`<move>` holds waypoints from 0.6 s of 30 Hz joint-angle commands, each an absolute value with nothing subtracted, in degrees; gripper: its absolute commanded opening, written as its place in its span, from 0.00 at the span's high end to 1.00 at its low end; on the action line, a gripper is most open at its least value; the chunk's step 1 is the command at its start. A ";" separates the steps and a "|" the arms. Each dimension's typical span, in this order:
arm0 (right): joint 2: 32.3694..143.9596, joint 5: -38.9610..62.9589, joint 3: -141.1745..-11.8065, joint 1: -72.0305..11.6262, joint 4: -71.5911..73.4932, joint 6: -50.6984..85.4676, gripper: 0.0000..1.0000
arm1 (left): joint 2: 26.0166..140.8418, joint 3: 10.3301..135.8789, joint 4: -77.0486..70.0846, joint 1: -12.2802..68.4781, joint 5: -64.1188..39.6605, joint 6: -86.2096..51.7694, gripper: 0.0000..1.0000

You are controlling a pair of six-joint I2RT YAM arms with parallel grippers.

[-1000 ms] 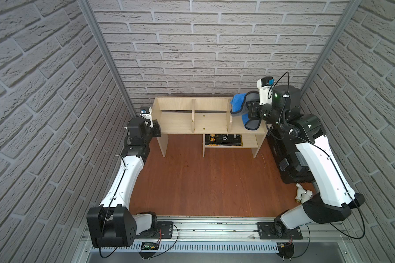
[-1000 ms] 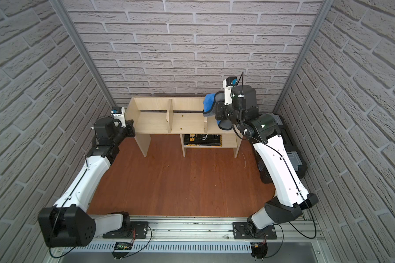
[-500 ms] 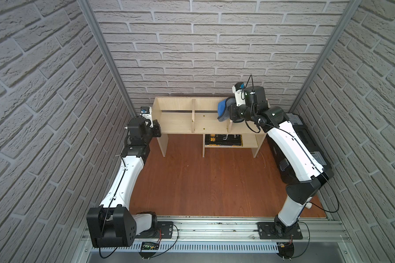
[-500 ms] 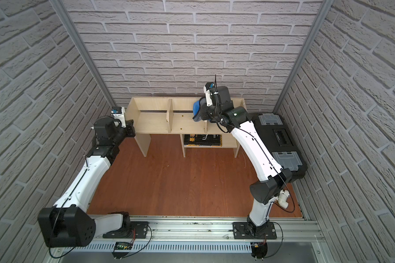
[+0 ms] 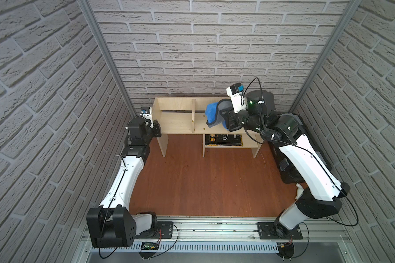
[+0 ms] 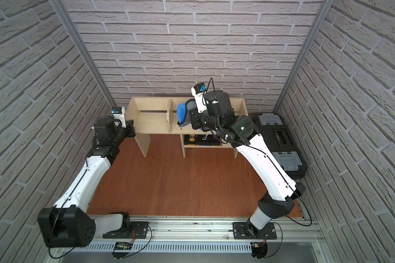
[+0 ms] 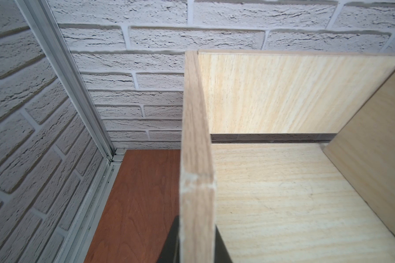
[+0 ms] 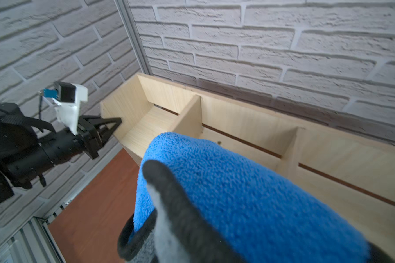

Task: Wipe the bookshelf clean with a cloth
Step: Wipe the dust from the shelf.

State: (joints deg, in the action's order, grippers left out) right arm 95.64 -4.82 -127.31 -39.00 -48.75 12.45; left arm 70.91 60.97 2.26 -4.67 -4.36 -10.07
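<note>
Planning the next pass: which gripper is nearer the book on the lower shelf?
Right. The right gripper, holding the cloth, is at the middle compartment just above the book. The left gripper is far off, clamped on the left side panel of the bookshelf.

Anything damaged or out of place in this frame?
Only one small flaw: the bookshelf has a pale chipped patch on its side panel's front edge, near where the left gripper clamps it. Nothing else stands out.
</note>
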 commanded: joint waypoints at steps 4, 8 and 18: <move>104.24 -3.28 -130.73 -40.17 -39.11 10.40 0.97 | 69.27 61.09 7.04 -1.65 -10.23 -9.51 1.00; 110.68 -4.10 -135.57 -40.17 -37.11 9.78 0.97 | 69.29 61.01 6.74 -1.61 -10.51 -9.33 1.00; 110.81 -5.29 -127.81 -41.07 -39.63 10.25 0.97 | 69.24 61.08 6.44 -2.02 -11.61 -9.93 1.00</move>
State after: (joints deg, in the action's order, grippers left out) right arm 114.67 -4.71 -132.68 -40.03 -39.46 10.68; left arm 70.22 60.99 3.44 -4.10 -3.46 -10.09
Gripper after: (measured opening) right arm 0.113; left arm 0.159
